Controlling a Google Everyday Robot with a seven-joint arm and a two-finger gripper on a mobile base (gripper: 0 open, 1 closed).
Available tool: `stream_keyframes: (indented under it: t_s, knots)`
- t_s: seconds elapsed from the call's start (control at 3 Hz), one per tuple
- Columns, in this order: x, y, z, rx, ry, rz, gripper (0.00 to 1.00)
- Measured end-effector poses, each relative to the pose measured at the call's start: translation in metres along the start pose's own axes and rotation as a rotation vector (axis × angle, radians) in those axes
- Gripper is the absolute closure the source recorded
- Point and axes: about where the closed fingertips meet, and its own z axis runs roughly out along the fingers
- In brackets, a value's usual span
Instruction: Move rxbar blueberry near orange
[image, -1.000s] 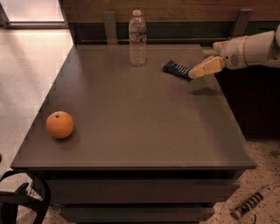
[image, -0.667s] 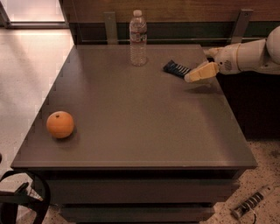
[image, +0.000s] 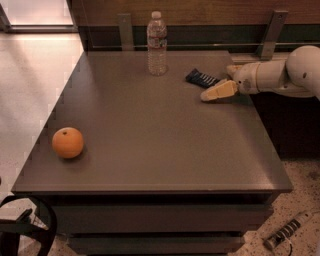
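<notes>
Gripper (image: 214, 92) beside one rxbar blueberry (image: 201, 78); one orange (image: 68, 142) apart

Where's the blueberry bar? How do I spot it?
Look at the far right part of the grey table, right of the water bottle. The rxbar blueberry lies flat there, just beside the gripper. It is the only dark navy, flat thing.

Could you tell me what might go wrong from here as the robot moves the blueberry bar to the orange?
The gripper sits beside the rxbar blueberry, low over the table; it might shove the flat bar instead of lifting it. The water bottle stands upright just left of the bar and could be knocked over. The orange lies near the table's left edge; a nudge could roll it off.
</notes>
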Motion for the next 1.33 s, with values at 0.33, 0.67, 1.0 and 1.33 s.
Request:
stream_keyframes:
  t_s: [0.33,0.67,1.0,1.33]
  knots:
    - [0.0070,0.0027,0.0173,-0.028,-0.030,0.016,0.09]
    - [0.0065,0.0032,0.0180,-0.031,-0.030,0.017,0.33]
    - [0.0038,0.0032,0.0168,-0.031,-0.030,0.017,0.56]
    - [-0.0005,0.0032,0.0148,-0.031,-0.030,0.017,0.78]
